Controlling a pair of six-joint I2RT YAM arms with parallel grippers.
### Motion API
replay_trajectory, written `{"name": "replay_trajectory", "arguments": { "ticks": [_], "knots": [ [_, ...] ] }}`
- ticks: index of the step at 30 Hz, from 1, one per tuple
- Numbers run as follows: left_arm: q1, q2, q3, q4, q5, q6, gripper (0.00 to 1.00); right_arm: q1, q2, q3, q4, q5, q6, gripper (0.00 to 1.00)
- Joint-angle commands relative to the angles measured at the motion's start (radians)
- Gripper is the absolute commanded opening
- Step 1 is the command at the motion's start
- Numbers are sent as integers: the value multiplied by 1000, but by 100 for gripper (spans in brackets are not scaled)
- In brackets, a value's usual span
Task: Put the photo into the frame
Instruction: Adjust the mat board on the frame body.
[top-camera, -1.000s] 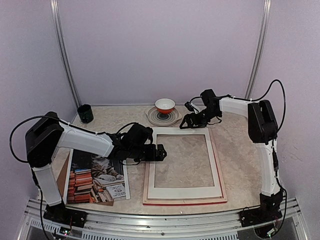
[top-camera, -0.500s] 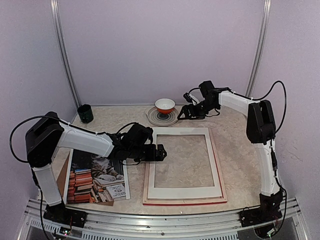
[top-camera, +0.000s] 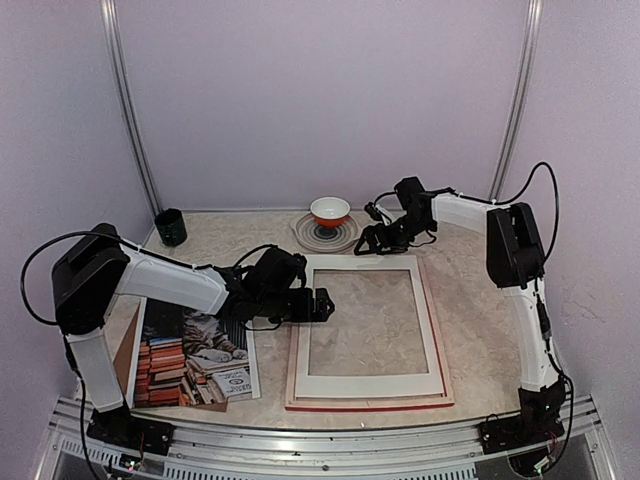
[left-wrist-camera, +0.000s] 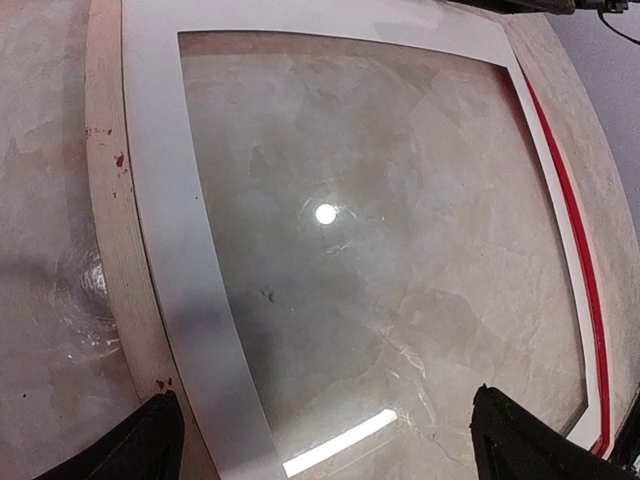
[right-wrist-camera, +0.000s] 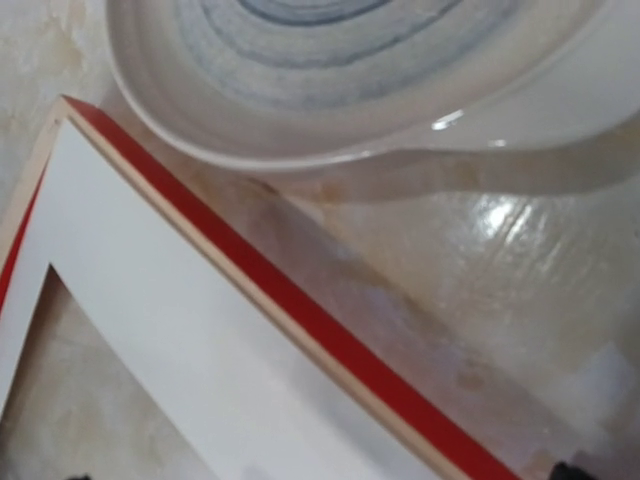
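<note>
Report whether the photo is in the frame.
Out. The photo lies on the table, left of the frame; its pane shows only the table.

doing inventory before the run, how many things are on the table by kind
framing parts: 4 (frame, white mat, photo, backing board)
tableware: 3 (cup, bowl, plate)
total: 7

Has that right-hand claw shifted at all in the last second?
Yes: the right gripper edged left in the top view, closer to the plate.
</note>
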Motion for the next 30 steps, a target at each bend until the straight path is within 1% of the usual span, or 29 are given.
{"name": "replay_trajectory", "arguments": {
  "ticks": [1,13,30],
  "knots": [
    [-2,28,5,10,14,-6,99,16,-38,-63,-17,-21,-1,99],
    [-2,31,-3,23,22,-18,99,16,-123,-175,51,-31,-6,99],
    [-4,26,-10,26,18,-29,99,16,-187,-216,109,-52,-50,99]
  ]
}}
